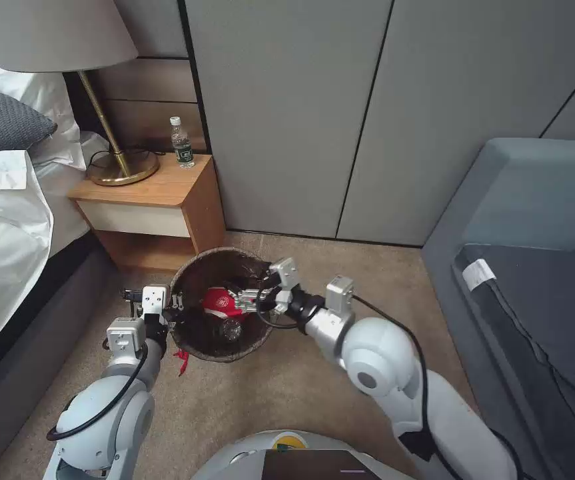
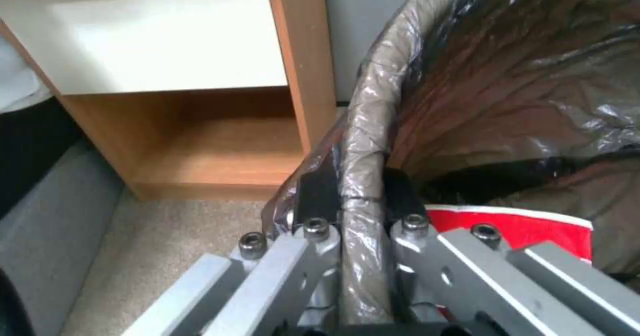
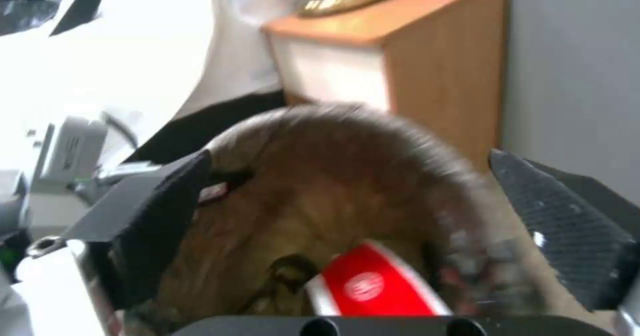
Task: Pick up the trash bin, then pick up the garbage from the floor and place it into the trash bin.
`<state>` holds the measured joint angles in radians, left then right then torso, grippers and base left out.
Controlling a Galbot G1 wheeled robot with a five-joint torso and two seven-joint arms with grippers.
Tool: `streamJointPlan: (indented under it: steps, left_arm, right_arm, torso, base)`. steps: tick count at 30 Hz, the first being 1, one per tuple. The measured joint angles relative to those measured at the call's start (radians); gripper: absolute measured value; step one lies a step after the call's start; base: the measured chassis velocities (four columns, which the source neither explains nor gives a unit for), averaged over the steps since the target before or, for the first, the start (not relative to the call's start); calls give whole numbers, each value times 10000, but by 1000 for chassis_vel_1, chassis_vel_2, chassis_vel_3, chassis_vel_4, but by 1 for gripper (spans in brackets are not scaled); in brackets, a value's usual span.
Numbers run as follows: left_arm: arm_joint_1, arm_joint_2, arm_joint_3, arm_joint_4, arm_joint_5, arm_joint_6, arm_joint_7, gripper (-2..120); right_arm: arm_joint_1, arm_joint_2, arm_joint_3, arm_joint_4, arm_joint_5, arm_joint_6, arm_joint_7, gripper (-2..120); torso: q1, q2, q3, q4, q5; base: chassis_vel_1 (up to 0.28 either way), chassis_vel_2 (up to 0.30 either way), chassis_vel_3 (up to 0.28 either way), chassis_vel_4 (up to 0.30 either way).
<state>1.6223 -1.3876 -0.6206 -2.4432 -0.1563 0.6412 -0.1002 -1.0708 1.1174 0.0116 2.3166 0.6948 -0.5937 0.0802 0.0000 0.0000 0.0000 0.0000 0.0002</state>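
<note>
Trash bin [image 1: 197, 267] sits on the carpet floor [image 1: 280, 387] just in front of the wooden nightstand [image 1: 160, 200], near the wall w/ grey cabinet doors [image 1: 300, 120]. Dark bag liner folded over its rim.

Left gripper [image 1: 175, 303] at the bin's left rim, jaws clenched on the rim: in left wrist view one black fingertip [image 2: 313, 196] outside the liner-covered rim, the other inside, trash bin [image 2: 500, 85] wall pinched between them.

Right gripper [image 1: 244, 297] reaches in over the bin's right rim, jaws spread wide and released; in right wrist view the two black pads [image 3: 160, 196] stand well apart on either side of the bin opening, nothing between them.

Inside the bin: red-and-white paper cup [image 1: 219, 302], also seen in left wrist view [image 2: 527, 228] and right wrist view [image 3: 373, 286], lying just below the right gripper. Clear plastic bottle [image 1: 232, 329] beside it, nearer the robot.

Small red scrap [image 1: 182, 361] on the floor touching or just beside the bin's near-left side.

On the nightstand: brass lamp [image 1: 110, 160] and a water bottle [image 1: 181, 143], upright. Bed [image 1: 7, 220] at far left, grey sofa [image 1: 534, 220] at right.
</note>
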Motion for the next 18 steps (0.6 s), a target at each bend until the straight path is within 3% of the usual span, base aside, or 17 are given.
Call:
streamJointPlan:
  steps: [3,5,6,10,15,18]
  left_arm:
    - [4,2,-36,-14,-3,-1,-2,3]
    - [12,-20,-59,-33,-7,-12,-7,3]
    - [12,-20,-59,-33,-7,-12,-7,3]
    - [54,-35,-133,-34,-7,-99,-34,3]
    - [80,11,-196,-67,-74,-104,-44,3]
    - [95,25,-202,-93,-139,-104,-43,3]
  right_arm:
    - [-254,-257,403,224,-239,374,-15,100]
    - [-744,-252,889,241,-1625,1046,-80,100]
    - [-744,-252,889,241,-1625,1046,-80,100]
    - [-2256,541,1882,4,-3980,2335,-250,100]
    - [-3553,1239,3110,-155,-5665,3430,-270,100]
    - [-4061,1579,3647,-155,-5860,3741,-199,100]
  torso:
    - [0,0,0,0,-1]
    - [0,1,0,1,-1]
    - [0,1,0,1,-1]
    - [0,1,-1,0,0]
    - [-1,1,0,-1,0]
    - [-1,1,-1,-2,0]
  base:
    - [0,0,0,0]
    - [0,0,0,0]
    - [0,0,0,0]
    - [0,0,0,0]
    - [0,0,0,0]
    - [0,0,0,0]
